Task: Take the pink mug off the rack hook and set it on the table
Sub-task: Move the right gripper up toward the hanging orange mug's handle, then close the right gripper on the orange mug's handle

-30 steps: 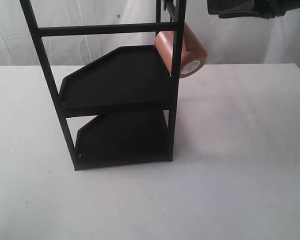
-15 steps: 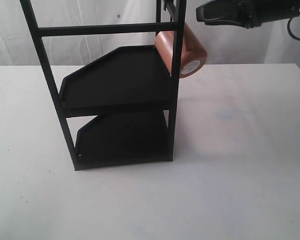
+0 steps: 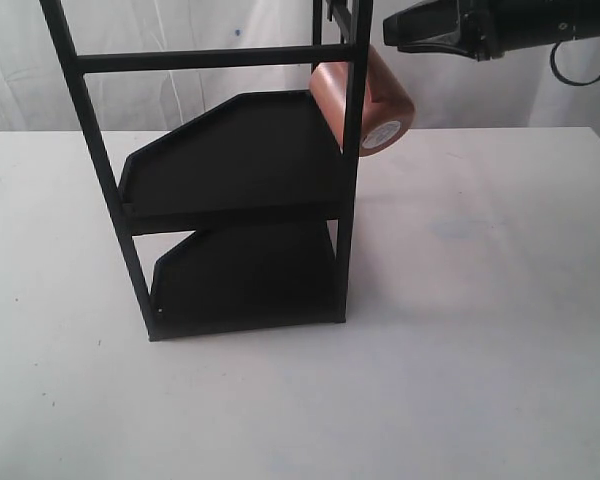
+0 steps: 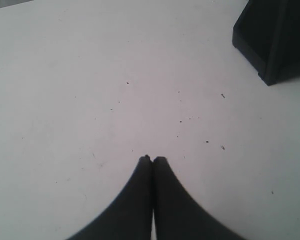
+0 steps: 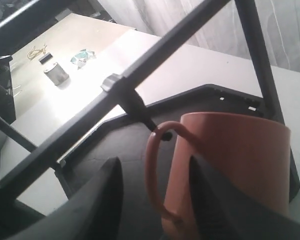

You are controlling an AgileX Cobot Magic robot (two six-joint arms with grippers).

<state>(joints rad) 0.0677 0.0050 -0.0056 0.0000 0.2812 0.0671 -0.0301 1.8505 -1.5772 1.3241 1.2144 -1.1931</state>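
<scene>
Since a second ago the right gripper [image 3: 392, 30] has come in from the upper right corner of the exterior view and now sits just beside the top of the rack [image 3: 230, 170], above the pink mug [image 3: 380, 95]. The mug hangs tilted by its loop handle from the rack hook [image 5: 152, 124], its stickered base facing outward, well clear of the table [image 3: 480, 300]. The right fingers stand apart on either side of the handle and are not yet closed on it, so the reach-to-grasp step appears to be in hand. The next move likely calls for closing on the handle, then lifting it off the prong. The left gripper [image 4: 152, 160] hovers over bare tabletop, fingers pressed together.
</scene>
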